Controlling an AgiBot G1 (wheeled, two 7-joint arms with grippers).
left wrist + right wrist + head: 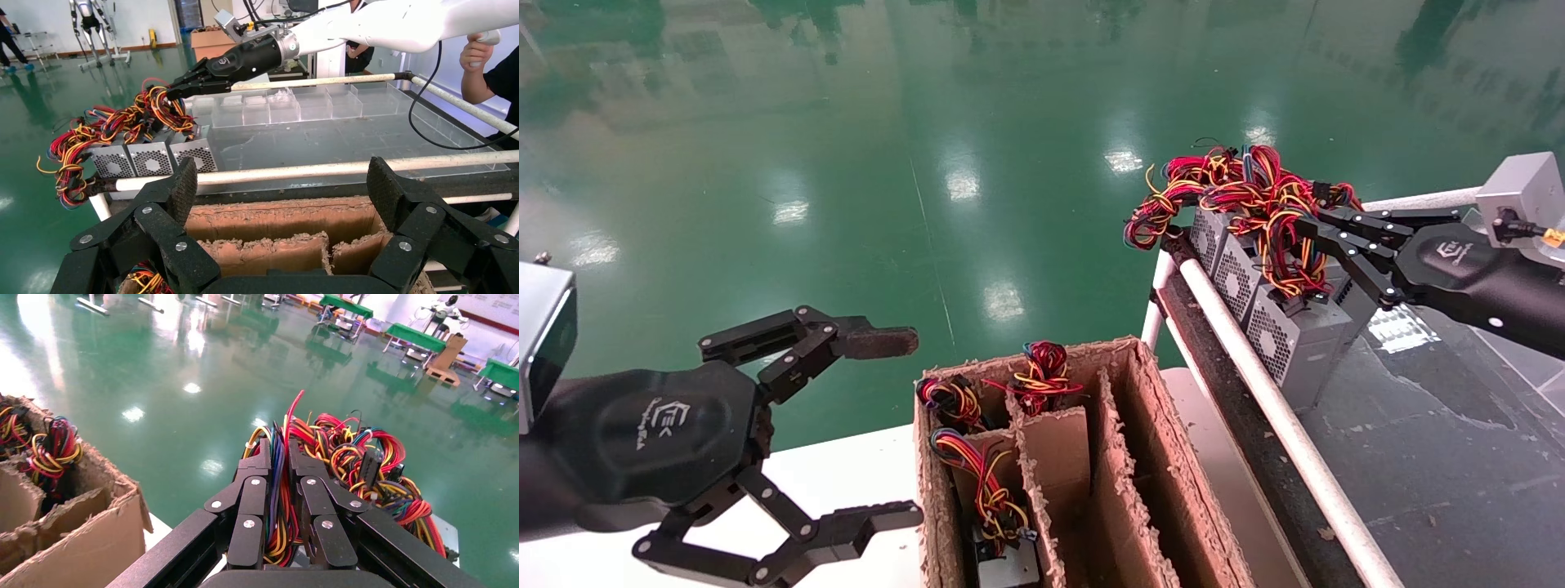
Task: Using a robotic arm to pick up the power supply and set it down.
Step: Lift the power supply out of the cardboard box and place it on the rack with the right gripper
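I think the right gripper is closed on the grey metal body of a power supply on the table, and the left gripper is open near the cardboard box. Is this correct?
Not quite. The right gripper is closed on the wire bundle, not the metal body of a power supply; the right wrist view shows wires pinched between its jaws. The rest holds: the left gripper is open near the cardboard box.

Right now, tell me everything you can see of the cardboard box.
The cardboard box is brown, open-topped, with ragged, torn edges and upright cardboard dividers splitting it into narrow slots. It stands on a white surface beside the railed table. The slots nearest the left gripper hold grey units with red, yellow, black and blue wire bundles poking up; the wide slot on the table side looks empty. Nothing grips it; the left gripper hangs open beside it.
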